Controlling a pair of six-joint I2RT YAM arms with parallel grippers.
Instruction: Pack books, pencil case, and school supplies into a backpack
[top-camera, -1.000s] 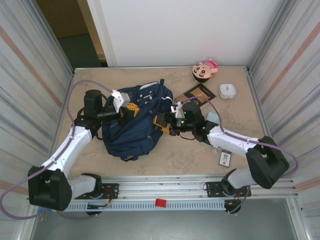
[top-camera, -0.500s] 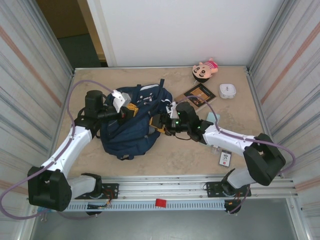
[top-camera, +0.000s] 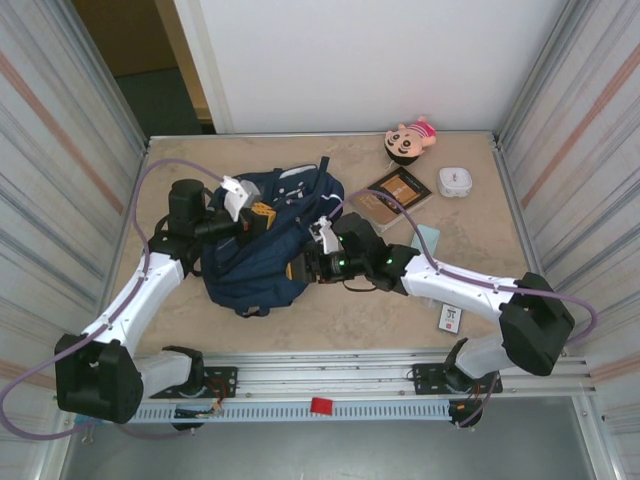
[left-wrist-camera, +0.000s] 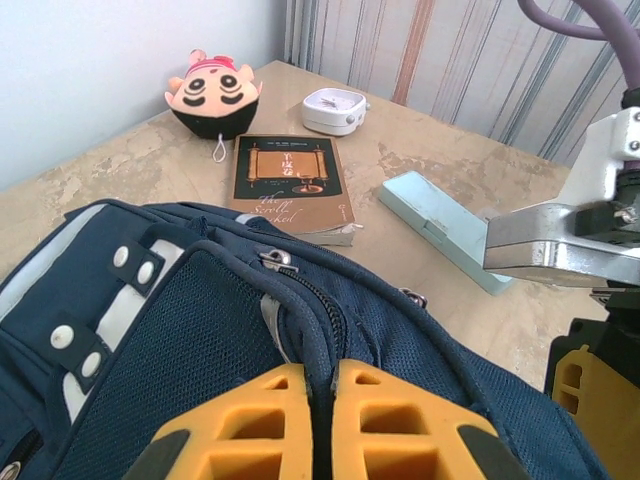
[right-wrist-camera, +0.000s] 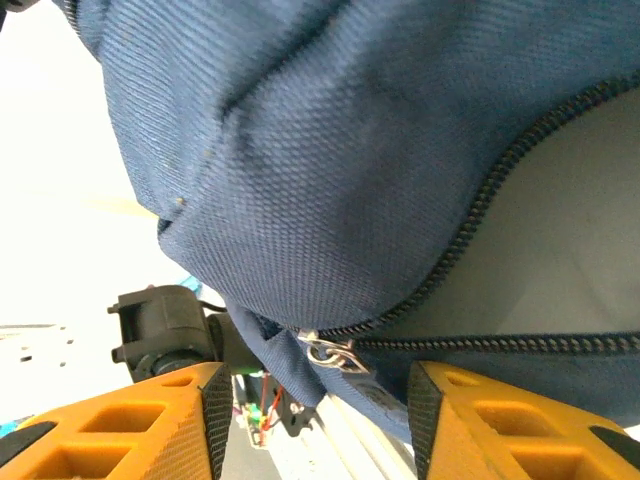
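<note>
The backpack (top-camera: 250, 270) lies slumped on the table (top-camera: 350, 322), left of the middle in the top view, its navy fabric bunched and a zip line running over its upper face. The left gripper (top-camera: 262, 215) sits on the bag just toward 12 o'clock from its middle; in the left wrist view its yellow fingers (left-wrist-camera: 250, 425) are pressed together with a ridge of the bag's fabric pinched in the narrow slit between them. The right gripper (top-camera: 300, 268) is at the bag's 4 o'clock edge, and in its own wrist view the jaws stand about half apart, gripping nothing, with a small metal zip pull (right-wrist-camera: 330, 352) hanging in the gap and the blue cloth draped above. At 2 o'clock from the bag the book (top-camera: 392, 192) lies flat, cover up, just beside the bag. The pencil case (top-camera: 425, 240) lies at 3 o'clock, partly covered by the right arm. The black-and-white packet (top-camera: 450, 317) rests at 4 o'clock, near the front edge. Past the book, a white box (top-camera: 455, 182) sits at 2 o'clock and a pink doll (top-camera: 412, 138) at 1 o'clock by the back wall.
</note>
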